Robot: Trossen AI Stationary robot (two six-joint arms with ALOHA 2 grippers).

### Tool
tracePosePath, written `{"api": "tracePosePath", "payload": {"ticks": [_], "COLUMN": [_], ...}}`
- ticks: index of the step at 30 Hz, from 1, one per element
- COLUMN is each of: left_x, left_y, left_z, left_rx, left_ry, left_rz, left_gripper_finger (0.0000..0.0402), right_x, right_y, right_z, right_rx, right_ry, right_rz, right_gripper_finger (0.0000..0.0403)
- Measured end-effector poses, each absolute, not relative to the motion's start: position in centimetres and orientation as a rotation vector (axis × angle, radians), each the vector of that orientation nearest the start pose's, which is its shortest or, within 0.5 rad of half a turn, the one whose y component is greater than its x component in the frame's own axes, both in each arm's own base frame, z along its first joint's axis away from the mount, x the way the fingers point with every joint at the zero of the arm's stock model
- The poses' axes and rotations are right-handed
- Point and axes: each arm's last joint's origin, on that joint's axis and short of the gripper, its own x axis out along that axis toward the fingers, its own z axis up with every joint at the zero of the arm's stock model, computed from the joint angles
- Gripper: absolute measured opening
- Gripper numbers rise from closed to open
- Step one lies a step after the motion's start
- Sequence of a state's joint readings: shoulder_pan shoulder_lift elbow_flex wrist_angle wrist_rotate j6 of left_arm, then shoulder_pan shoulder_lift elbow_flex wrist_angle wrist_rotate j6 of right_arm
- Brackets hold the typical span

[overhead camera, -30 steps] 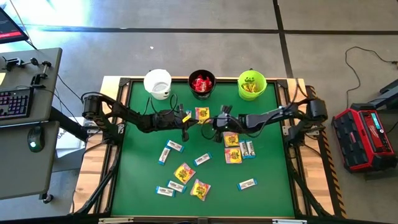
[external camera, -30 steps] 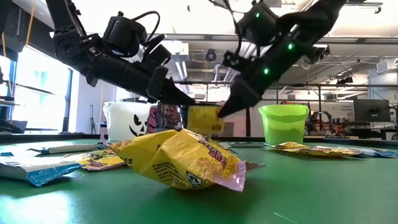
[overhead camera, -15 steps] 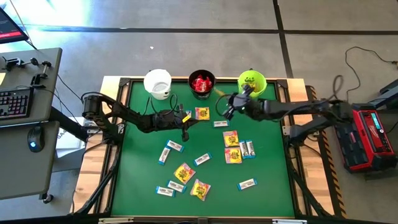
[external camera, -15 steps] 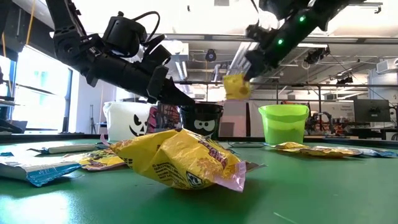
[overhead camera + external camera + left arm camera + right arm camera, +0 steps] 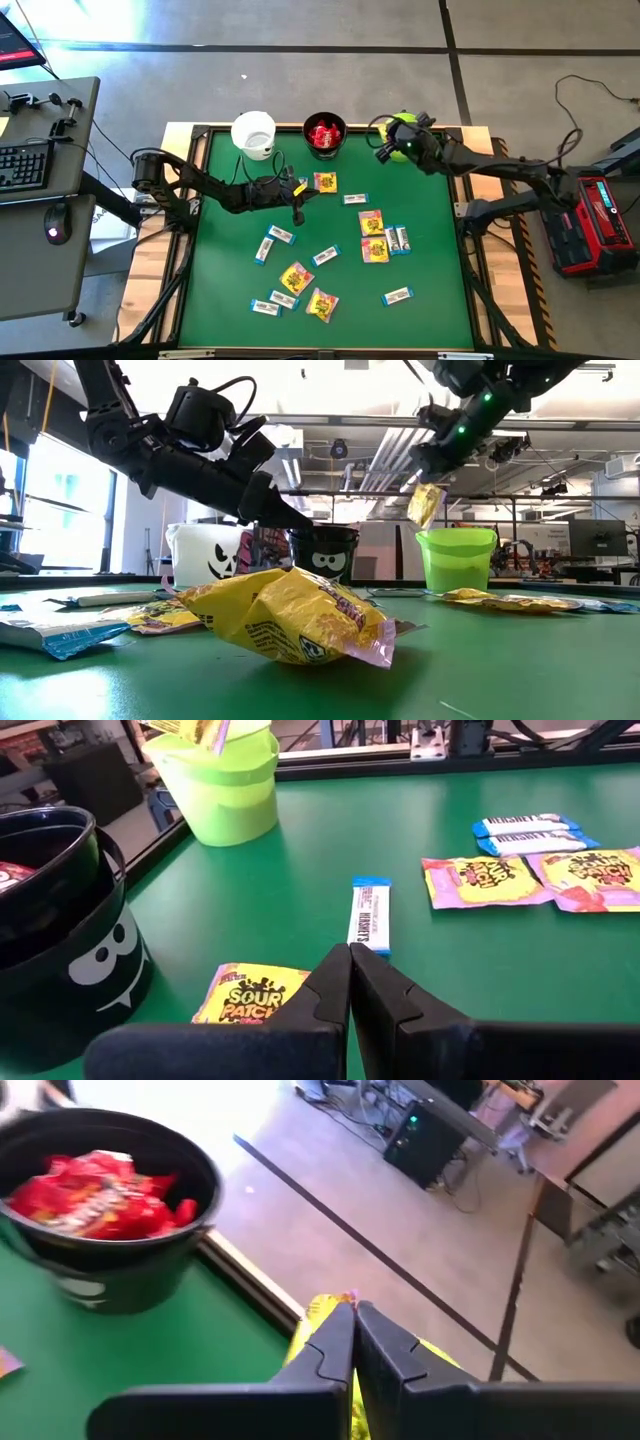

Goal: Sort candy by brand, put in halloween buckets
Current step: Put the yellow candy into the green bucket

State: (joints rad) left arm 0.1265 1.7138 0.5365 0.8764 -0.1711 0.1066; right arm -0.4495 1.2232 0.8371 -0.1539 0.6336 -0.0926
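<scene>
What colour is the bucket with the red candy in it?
Black, with a white face print. The black bucket shows best in the right wrist view.

Hiding most of the lime green bucket (image 5: 403,137) in the high view: the right gripper (image 5: 384,151) and its arm, leaving the bucket's contents beyond telling; showing only partly past the right gripper's fingers (image 5: 325,1345) in the right wrist view, the yellow-and-pink packet (image 5: 318,1312), too cut off for reading any print. Lying too small in the high view for making out lettering, the white-and-blue bars (image 5: 397,296) at the table's near side. Sitting below the left arm in the low view, the white bucket (image 5: 205,556).
</scene>
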Motion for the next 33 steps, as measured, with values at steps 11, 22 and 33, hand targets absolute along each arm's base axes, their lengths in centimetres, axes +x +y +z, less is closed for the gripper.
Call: {"api": "tracePosePath", "payload": {"ticks": [11, 22, 33], "left_x": [29.4, 29.3, 29.3], "left_y": [5.3, 5.8, 5.7], "left_z": [13.3, 13.3, 13.3], "left_rx": [0.157, 0.139, 0.138], "left_ry": [0.327, 0.326, 0.329], "left_rz": [0.305, 0.321, 0.319], "left_gripper_finger": [0.0, 0.0, 0.0], "right_x": [21.1, 19.5, 19.1], "right_y": [-14.8, -16.7, -18.8], "right_z": [26.6, 26.3, 24.0], "right_rx": [-0.077, -0.04, 0.029], "right_ry": [0.628, 0.664, 0.766], "right_rz": [-1.126, -1.241, -1.283], "right_gripper_finger": [0.0, 0.0, 0.0]}}
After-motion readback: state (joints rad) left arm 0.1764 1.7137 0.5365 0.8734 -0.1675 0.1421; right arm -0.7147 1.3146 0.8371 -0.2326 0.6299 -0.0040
